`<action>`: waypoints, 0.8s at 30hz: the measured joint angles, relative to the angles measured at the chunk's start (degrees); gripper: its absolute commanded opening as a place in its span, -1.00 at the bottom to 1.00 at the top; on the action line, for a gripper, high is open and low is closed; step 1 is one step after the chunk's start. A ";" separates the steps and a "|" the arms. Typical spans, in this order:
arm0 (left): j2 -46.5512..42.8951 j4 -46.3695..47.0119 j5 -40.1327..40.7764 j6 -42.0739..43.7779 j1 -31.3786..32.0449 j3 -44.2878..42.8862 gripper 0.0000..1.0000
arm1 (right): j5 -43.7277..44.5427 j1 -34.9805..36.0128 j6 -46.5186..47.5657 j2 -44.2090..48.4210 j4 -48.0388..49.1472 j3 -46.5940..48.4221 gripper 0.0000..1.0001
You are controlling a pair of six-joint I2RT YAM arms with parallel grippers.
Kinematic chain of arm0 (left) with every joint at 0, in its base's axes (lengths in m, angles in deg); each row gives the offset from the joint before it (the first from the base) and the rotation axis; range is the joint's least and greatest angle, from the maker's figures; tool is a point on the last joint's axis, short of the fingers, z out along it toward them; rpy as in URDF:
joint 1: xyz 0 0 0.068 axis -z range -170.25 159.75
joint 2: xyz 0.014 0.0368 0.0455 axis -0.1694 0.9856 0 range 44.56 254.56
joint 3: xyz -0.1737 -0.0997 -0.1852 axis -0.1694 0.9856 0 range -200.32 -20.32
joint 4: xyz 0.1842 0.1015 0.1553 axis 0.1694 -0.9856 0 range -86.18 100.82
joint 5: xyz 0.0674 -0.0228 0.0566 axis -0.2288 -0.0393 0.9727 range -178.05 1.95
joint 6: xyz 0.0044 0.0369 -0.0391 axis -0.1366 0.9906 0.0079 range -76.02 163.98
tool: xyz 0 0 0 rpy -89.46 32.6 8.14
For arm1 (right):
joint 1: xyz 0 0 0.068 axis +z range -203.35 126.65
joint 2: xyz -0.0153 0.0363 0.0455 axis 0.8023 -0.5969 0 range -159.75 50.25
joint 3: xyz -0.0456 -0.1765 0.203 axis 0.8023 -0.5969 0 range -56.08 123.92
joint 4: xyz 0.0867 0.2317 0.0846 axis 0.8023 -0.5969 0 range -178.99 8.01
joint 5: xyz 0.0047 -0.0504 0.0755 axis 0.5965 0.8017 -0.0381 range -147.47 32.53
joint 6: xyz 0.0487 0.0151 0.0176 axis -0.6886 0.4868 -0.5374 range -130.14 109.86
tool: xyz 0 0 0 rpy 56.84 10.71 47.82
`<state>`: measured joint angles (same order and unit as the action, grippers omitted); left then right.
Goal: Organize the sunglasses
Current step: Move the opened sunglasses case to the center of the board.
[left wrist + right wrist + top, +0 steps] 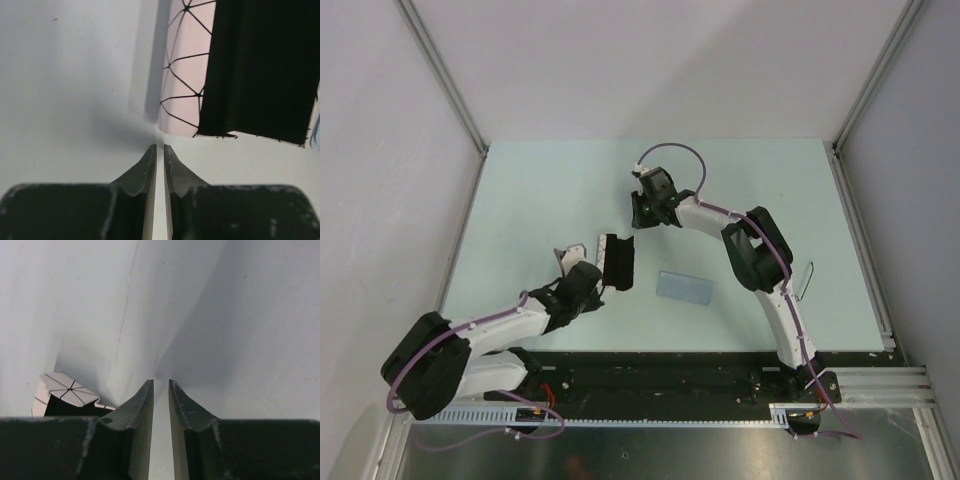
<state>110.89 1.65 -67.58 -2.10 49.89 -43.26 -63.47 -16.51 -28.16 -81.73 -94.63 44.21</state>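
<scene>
Pale green table (540,190), white walls. Left gripper (160,146) closed, empty; black case (260,65) with pink lining ahead-right of it. Right gripper (160,381) closed, empty; same patterned case (65,390) just left of it. Sunglasses not discernible; organizing likely unfinished.

- The far left stretch of the tabletop (540,185) lay bare, giving open passage there.
- A black case (617,262) stood ahead and to the right of the left tool (160,150), blocking that side. Its pale patterned panel (182,75) sat straight ahead of the tips, with bare surface to the left.
- The same dark case (642,208) sat close against the right tool (160,385), at its lower left in the wrist view. Ahead of it lay bare surface.
- A flat blue-grey pouch (683,287) lay low between the arms, near the black case but apart from it.
- Walls (380,150) closed in the left, far and right sides.
- A metal handle (807,278) stood beside the right arm, near the right edge.
</scene>
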 measured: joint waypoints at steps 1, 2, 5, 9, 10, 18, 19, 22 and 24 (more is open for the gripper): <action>0.46 0.61 -0.57 0.00 -0.17 -0.17 -0.72 | -0.48 0.02 0.39 -0.13 -0.28 0.15 -0.55; 1.18 1.31 -0.98 0.00 -0.35 -0.39 -0.71 | -0.68 0.07 0.74 -0.13 -0.81 0.46 -0.55; 2.67 2.73 -2.32 0.04 -1.31 -1.09 -0.71 | -1.53 0.26 2.23 -0.13 -3.17 0.96 -0.55; 3.15 3.48 -3.63 0.35 -3.56 -1.29 -0.71 | -2.10 0.63 4.20 0.04 -4.42 1.07 -0.55; 3.28 3.56 -3.93 0.63 -4.20 -1.42 -0.71 | -2.16 0.74 4.68 0.20 -4.61 0.92 -0.55; 5.29 3.48 -4.48 3.43 -8.61 -3.17 -0.72 | -1.75 2.08 7.17 6.19 -6.51 -7.17 -0.55; 5.68 3.41 -4.42 3.89 -9.09 -3.54 -0.71 | -1.29 2.27 7.41 7.30 -6.38 -8.76 -0.54; 7.02 2.82 -4.17 5.20 -10.29 -4.79 -0.71 | 1.09 3.04 8.20 10.29 -7.28 -12.63 -0.54; 7.93 2.56 -4.11 6.03 -10.93 -5.53 -0.70 | 3.04 3.69 8.41 11.85 -7.98 -14.58 -0.54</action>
<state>118.82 4.21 -71.69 3.93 38.96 -48.79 -60.43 -12.82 -19.74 -69.89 -102.61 29.63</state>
